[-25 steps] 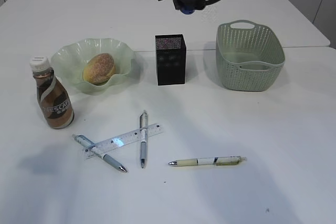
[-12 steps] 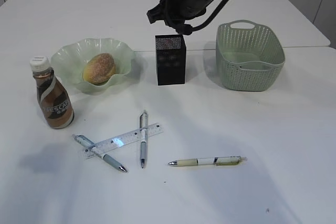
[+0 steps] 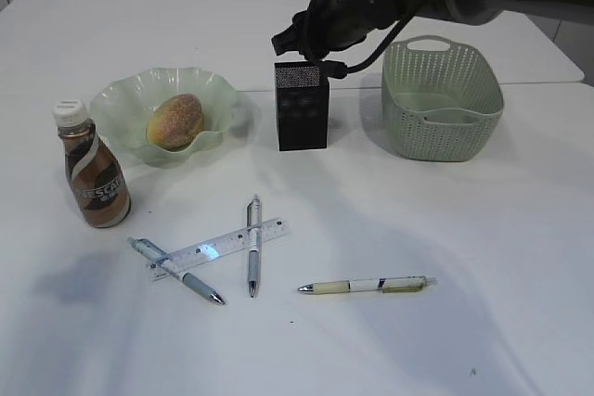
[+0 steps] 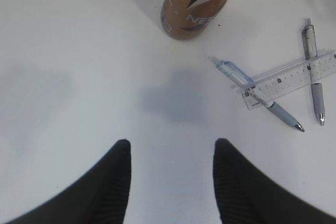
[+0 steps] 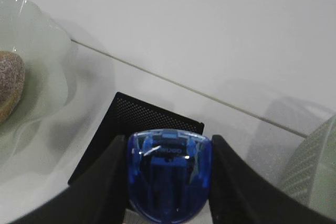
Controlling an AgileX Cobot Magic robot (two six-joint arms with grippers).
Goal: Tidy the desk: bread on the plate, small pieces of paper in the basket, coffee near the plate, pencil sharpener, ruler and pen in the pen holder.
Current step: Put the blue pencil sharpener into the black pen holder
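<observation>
Pencil sharpener drop into the pen holder was in hand; pens and ruler not yet stowed.

The desk (image 3: 520, 257) was seen largely sorted: the basket (image 3: 442, 99) just right of the right gripper (image 5: 168, 203), the plate (image 3: 121, 104) with the bread (image 3: 175, 121) well to its left, the coffee (image 3: 93, 178) beyond that, label partly read as "ESCAF". The pen holder (image 5: 131, 129) was directly below the right gripper, whose jaws were clamped on the blue pencil sharpener (image 5: 169, 174); its embossed wording could not be read. Next move was judged to call for centring over the opening, then release. The left gripper (image 4: 170, 156) was held apart and empty above bare desk, with the ruler (image 4: 289, 80) and pens ahead to its right.
</observation>
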